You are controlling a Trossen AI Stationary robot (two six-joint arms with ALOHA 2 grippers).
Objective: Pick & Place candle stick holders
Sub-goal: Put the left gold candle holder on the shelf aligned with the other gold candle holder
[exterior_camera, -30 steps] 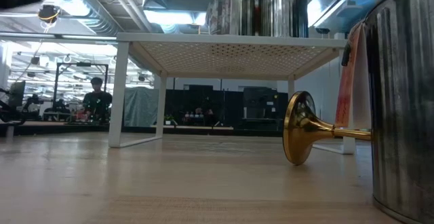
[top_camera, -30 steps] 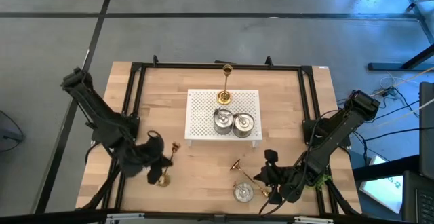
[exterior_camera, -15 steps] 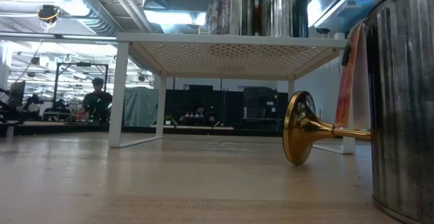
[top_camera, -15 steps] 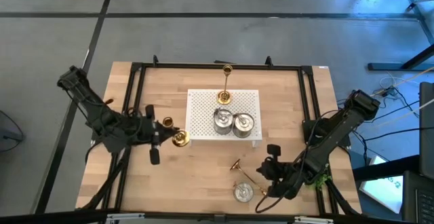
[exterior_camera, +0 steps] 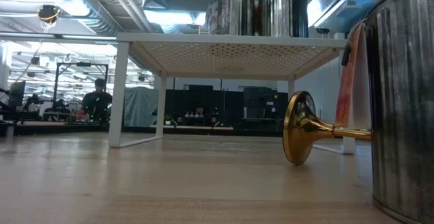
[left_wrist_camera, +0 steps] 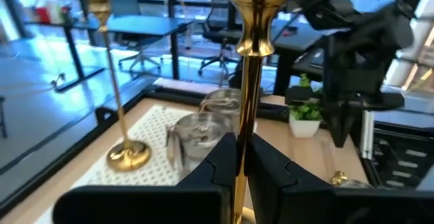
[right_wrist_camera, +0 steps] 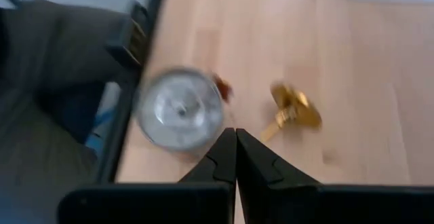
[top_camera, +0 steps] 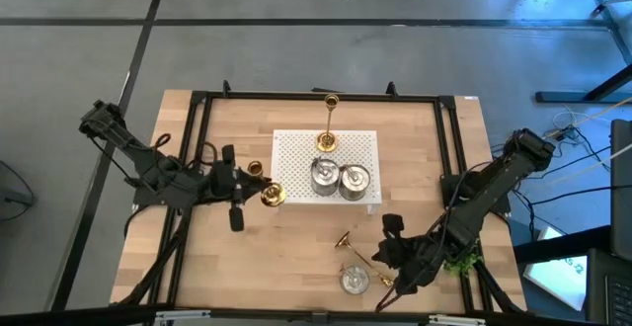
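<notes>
My left gripper (top_camera: 252,182) hangs just left of the white perforated stand (top_camera: 296,190), shut on a gold candlestick (top_camera: 267,190). On the stand are an upright gold candlestick (top_camera: 327,128) and two silver holders (top_camera: 324,175) (top_camera: 355,179). Another gold candlestick (top_camera: 348,245) lies on its side on the table, its flared base (exterior_camera: 298,129) on edge. A third silver holder (top_camera: 355,281) stands near the front edge. My right gripper (top_camera: 381,259) is shut above the table, just right of these two, with nothing between its fingers (right_wrist_camera: 224,157). My left gripper pinches the candlestick's slim stem (left_wrist_camera: 245,125) between its two fingers (left_wrist_camera: 220,163). They come roughly level from the table's left and lie across the stem. The candlestick is lifted clear of the table and tilted, its flared end (left_wrist_camera: 261,0) beyond the fingers.
A small green plant (top_camera: 459,262) sits by the right arm near the table's right front. A black frame (top_camera: 316,95) runs round the tabletop. Bare wood lies between the stand and the front edge on the left (top_camera: 257,257).
My left gripper has risen from the front left of the table and gone toward the far edge and the stand, rolling as it went. The gold candlestick it holds has come up off the wood and now hangs beside the stand's left edge.
</notes>
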